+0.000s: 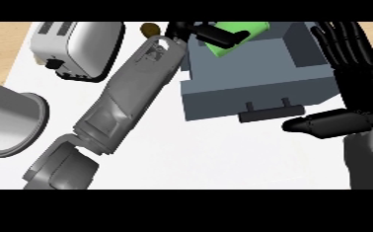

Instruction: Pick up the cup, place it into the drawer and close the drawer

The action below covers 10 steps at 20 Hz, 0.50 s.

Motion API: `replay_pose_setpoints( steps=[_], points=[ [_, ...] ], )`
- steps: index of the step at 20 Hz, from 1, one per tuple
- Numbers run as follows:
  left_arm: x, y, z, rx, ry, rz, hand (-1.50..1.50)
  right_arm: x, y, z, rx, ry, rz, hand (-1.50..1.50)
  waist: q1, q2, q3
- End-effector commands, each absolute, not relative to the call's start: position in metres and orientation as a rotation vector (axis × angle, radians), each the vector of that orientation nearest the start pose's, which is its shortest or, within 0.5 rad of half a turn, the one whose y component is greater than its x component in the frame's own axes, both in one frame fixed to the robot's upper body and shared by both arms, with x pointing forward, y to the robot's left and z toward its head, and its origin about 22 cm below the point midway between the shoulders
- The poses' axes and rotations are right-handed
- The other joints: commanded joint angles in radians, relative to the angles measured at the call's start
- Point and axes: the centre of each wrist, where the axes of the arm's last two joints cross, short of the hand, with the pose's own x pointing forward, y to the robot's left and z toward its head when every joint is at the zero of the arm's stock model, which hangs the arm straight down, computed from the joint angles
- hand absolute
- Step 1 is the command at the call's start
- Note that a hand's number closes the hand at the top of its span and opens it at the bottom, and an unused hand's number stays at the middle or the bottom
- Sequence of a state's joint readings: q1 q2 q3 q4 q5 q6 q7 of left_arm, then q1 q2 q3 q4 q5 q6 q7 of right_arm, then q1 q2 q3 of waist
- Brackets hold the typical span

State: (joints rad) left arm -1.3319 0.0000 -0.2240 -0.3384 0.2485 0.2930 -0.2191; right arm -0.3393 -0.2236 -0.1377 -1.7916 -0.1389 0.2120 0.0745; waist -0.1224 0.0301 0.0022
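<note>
While the left hand (207, 32) grasps the green cup (241, 38) over the open drawer (255, 85), the right hand (346, 78) rests released beside it.

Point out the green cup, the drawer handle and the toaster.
green cup (244, 33), head view, on its green side.
drawer handle (271, 112), head view, middle of the bar.
toaster (86, 48), head view, its silver side.

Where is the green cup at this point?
In the head view the cup sits at top centre, held in the left hand over the open drawer, right of the toaster.
</note>
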Motion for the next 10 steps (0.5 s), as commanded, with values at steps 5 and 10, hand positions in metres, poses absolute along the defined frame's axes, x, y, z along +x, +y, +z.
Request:
replay_pose_setpoints(
  steps=[5,10],
  points=[
    [0.441,0.041,0.115,0.013,-1.703,-0.501,-1.50,0.298,-0.241,0.163,0.154,-2.053,0.355,-1.50,-0.063,0.019,0.000],
    [0.439,0.043,0.113,-0.062,-1.741,-0.351,-1.50,0.299,-0.232,0.163,0.306,-2.052,0.416,-1.50,-0.098,0.027,0.000]
  ],
)
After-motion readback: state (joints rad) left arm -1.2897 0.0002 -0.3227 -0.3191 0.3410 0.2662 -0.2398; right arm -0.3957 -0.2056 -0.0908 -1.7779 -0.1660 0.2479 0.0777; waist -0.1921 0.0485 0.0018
